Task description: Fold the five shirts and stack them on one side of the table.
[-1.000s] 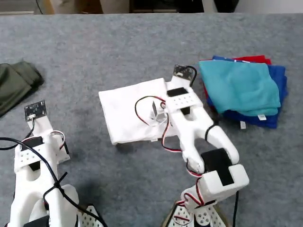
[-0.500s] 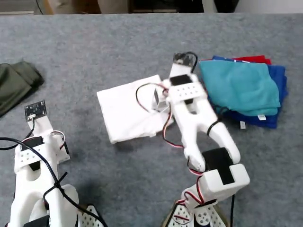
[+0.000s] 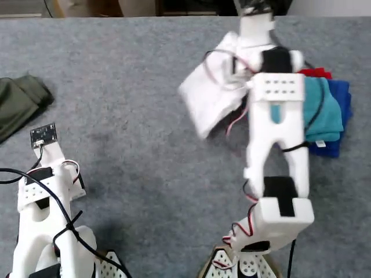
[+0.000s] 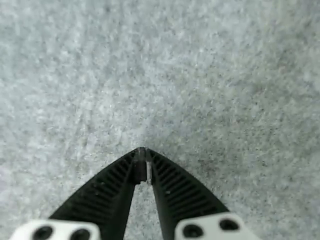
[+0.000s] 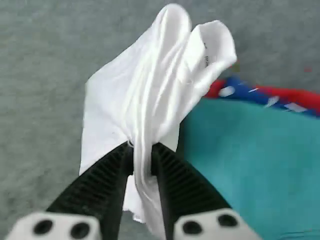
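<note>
white shirt [image 5: 150,95] in right gripper [image 5: 141,150]

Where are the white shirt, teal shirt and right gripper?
white shirt [image 5: 135,95], right wrist view, middle of bunched fabric.
teal shirt [image 5: 240,160], right wrist view, top face.
right gripper [image 5: 142,148], right wrist view, between fingertips.

The place looks like a robotics lab or hobby workbench. A table covered in grey felt-like cloth [image 3: 145,69] carries a white plastic robot arm [image 3: 43,226] at 7 o'clock and a second white plastic arm [image 3: 277,130] at 5 o'clock. They carry loose red and black wiring [image 3: 236,233] and a small bare circuit board [image 3: 43,134].
</note>
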`<move>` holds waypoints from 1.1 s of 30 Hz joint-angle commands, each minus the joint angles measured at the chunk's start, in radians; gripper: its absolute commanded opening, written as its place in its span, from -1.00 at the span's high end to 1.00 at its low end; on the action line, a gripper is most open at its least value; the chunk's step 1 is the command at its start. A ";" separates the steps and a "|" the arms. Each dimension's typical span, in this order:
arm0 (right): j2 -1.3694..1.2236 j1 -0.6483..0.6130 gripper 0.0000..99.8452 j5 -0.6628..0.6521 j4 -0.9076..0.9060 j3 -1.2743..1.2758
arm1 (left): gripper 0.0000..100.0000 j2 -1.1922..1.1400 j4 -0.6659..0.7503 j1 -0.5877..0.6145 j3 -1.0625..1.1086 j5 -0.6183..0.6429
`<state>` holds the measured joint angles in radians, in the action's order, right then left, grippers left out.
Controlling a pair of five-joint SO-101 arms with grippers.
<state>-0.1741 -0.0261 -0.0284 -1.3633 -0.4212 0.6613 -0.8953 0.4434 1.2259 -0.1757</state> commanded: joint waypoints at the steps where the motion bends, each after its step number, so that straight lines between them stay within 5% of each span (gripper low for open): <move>1: -0.045 0.147 1.00 -0.078 0.014 -0.127 | 0.96 0.021 0.011 0.009 -0.005 -0.006; 15: -0.133 0.582 1.00 -0.238 -0.043 -0.145 | 0.96 0.021 0.012 0.008 -0.006 -0.006; 33: -0.131 0.628 0.88 -0.327 -0.015 -0.110 | 0.96 0.021 0.006 0.009 -0.006 -0.006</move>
<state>-0.3153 0.5846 -0.3414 -1.3571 -0.5117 0.6613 -0.8953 0.4434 1.2259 -0.1757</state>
